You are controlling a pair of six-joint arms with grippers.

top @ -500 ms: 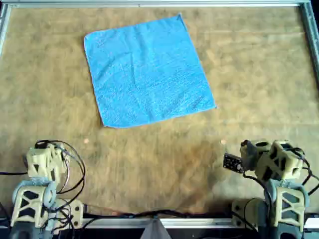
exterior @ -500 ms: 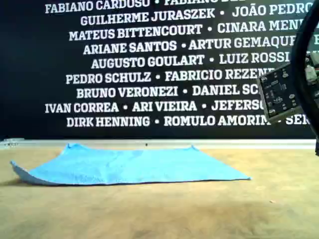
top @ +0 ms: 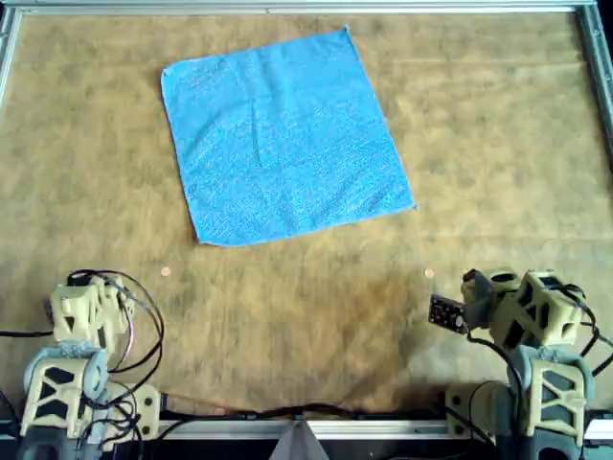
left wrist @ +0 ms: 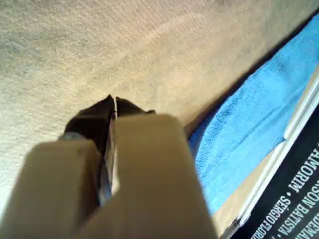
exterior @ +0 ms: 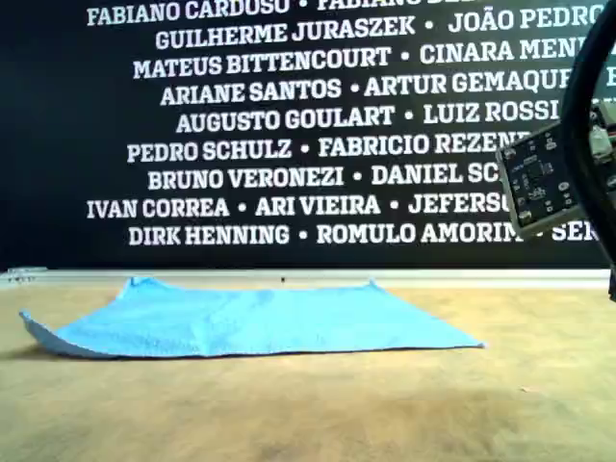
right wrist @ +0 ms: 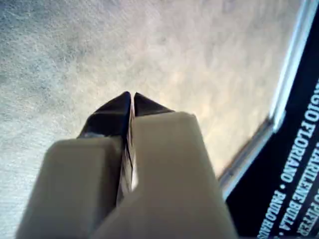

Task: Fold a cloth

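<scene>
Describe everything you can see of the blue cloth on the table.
The cloth is a bright sky-blue square of soft, nubbly fabric with a thin hemmed edge. It lies spread open in a single layer, unfolded, on the tan table, turned slightly askew to the table's edges, in the far half in the overhead view. In the exterior view its corner on the left curls up a little. Nothing touches it but the table; both pincers sit well clear.

My work table and the wall behind it

I sit at a big tan, felt-like table top (top: 479, 144) with a thin silver metal rail (top: 306, 8) along its far edge. Behind it, in the exterior view, stands a black wall with white names (exterior: 260, 120) printed in rows. Two tiny orange dots (top: 166, 272) lie on the table.
</scene>
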